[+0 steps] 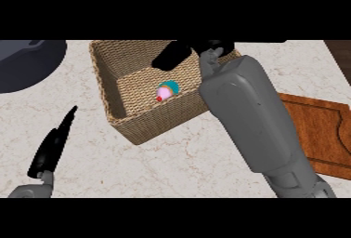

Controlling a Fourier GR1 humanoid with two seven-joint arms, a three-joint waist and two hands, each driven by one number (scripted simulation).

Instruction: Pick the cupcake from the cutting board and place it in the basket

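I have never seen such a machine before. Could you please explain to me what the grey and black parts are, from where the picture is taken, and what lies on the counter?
The picture is taken from the robot's head, looking steeply down at a marble counter. The grey parts are its two forearms; each ends in a black robot hand. The right robot hand is above the far side of a woven basket, fingers relaxed, holding nothing. The left robot hand rests open near the lower left edge. Inside the basket lies a small cupcake, pink with a teal wrapper. To the right is a brown wooden cutting board, partly hidden by the right forearm. At the upper left, a dark round object is only partly in view; I cannot tell what it is.
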